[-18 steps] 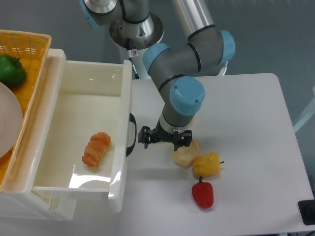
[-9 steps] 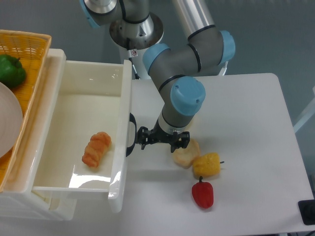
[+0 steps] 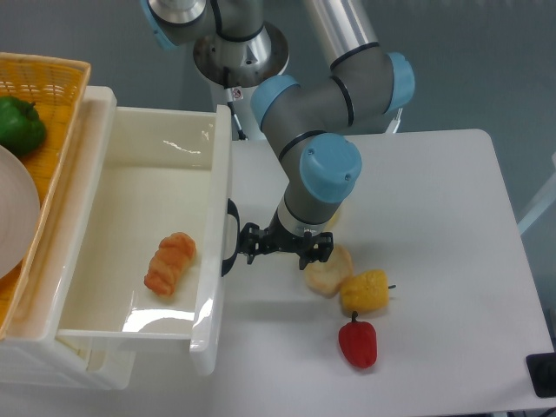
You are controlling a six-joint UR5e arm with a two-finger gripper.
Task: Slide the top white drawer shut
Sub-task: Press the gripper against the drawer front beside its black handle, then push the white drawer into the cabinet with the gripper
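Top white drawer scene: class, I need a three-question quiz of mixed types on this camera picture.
1. True or false: the top white drawer stands open.
2. What lies inside it? A) croissant B) red pepper C) plate
3. Fill in: the pincer is right beside the drawer's black ____.

Key:
1. True.
2. A, the croissant; the red pepper is on the table.
3. Handle.
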